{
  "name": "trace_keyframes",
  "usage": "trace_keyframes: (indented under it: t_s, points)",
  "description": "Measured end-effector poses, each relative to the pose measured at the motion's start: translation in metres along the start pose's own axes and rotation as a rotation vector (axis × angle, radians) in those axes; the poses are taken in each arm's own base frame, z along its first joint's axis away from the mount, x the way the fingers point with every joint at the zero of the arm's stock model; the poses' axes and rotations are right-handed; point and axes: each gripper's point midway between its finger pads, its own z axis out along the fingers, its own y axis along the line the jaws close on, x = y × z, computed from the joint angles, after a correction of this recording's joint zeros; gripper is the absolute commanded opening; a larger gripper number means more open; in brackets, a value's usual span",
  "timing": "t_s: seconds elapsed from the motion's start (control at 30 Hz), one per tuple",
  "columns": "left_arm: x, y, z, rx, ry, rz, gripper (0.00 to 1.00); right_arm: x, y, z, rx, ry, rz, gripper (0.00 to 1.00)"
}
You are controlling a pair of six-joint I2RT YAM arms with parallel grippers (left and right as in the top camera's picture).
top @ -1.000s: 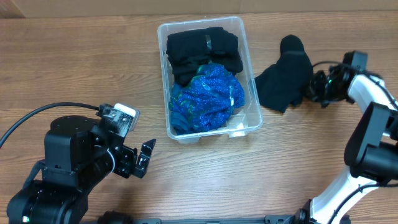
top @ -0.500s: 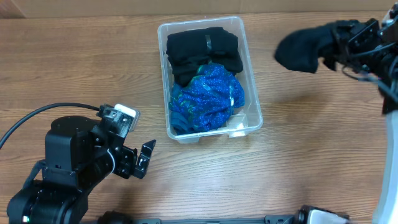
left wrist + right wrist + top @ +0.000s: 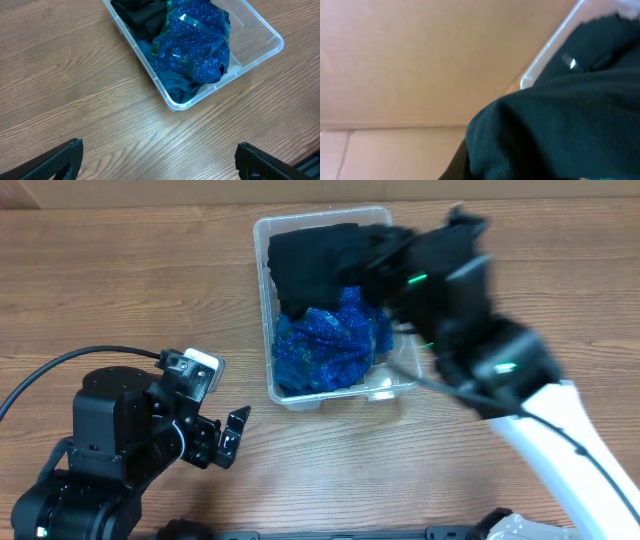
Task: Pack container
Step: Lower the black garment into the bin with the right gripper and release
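Container (image 3: 263,310): it sits on the table (image 3: 120,290) at centre, toward the far edge, long axis running near to far. The left wrist view shows its near corner and rim (image 3: 175,105) clean and unobstructed.

Contents: a blue sparkly garment (image 3: 335,345) fills the near half and rises to about rim height. Black cloth (image 3: 315,260) covers the far half and stays inside the rim.

Right gripper (image 3: 392,258): it is over the far right corner of the container and smeared by motion blur. Its wrist camera shows black cloth (image 3: 560,130) across the lower frame, with a stretch of rim (image 3: 547,50) just beyond it. The fingers are shut and pinch the cloth. The white right forearm (image 3: 570,440) crosses the table from the near right and takes up the room on that side.

Left gripper (image 3: 232,435): it is near the front left, well apart from the container, with its fingers spread wide and nothing between them. Bare wood lies between it and the container's near wall. A black cable (image 3: 60,365) loops along the left edge beside the left arm.
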Motion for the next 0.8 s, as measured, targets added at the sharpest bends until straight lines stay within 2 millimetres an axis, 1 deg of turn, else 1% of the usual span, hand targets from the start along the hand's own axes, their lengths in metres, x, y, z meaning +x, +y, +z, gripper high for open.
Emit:
trace_keyframes:
  t_s: [0.03, 0.07, 0.13, 0.23, 0.3, 0.33, 0.47, 0.57, 0.67, 0.7, 0.77, 0.8]
  points:
    - [0.000, 0.000, 0.000, 0.000, 0.000, 0.000, 1.00, 0.015, -0.005, 0.008, 0.027, -0.020, 0.013, 0.04]
    - [0.000, 0.000, 0.000, 0.000, 0.000, 0.000, 1.00, 0.023, -0.011, 0.016, 0.052, -0.038, 0.020, 0.04]
    - [0.000, 0.000, 0.000, 0.000, 0.000, 0.000, 1.00, 0.033, -0.027, 0.035, 0.107, -0.079, 0.024, 0.04]
    - [0.000, 0.000, 0.000, 0.000, 0.000, 0.000, 1.00, 0.039, -0.051, 0.059, 0.184, -0.130, 0.014, 0.04]
    - [0.000, 0.000, 0.000, 0.000, 0.000, 0.000, 1.00, 0.037, -0.063, 0.066, 0.222, -0.163, 0.006, 0.04]
    - [0.000, 0.000, 0.000, 0.000, 0.000, 0.000, 1.00, 0.033, -0.065, 0.066, 0.230, -0.189, 0.007, 0.04]
    - [0.000, 0.000, 0.000, 0.000, 0.000, 0.000, 1.00, 0.012, -0.059, 0.057, 0.210, -0.305, 0.019, 0.04]
    - [0.000, 0.000, 0.000, 0.000, 0.000, 0.000, 1.00, 0.006, -0.058, 0.051, 0.211, -0.331, 0.020, 0.04]
    - [0.000, 0.000, 0.000, 0.000, 0.000, 0.000, 1.00, 0.007, -0.075, 0.045, 0.282, -0.321, 0.006, 0.04]
    - [0.000, 0.000, 0.000, 0.000, 0.000, 0.000, 1.00, 0.010, -0.086, 0.042, 0.325, -0.313, 0.009, 0.04]
    - [0.000, 0.000, 0.000, 0.000, 0.000, 0.000, 1.00, 0.016, -0.101, 0.038, 0.384, -0.292, 0.023, 0.04]
    - [0.000, 0.000, 0.000, 0.000, 0.000, 0.000, 1.00, 0.022, -0.107, 0.039, 0.404, -0.271, 0.036, 0.04]
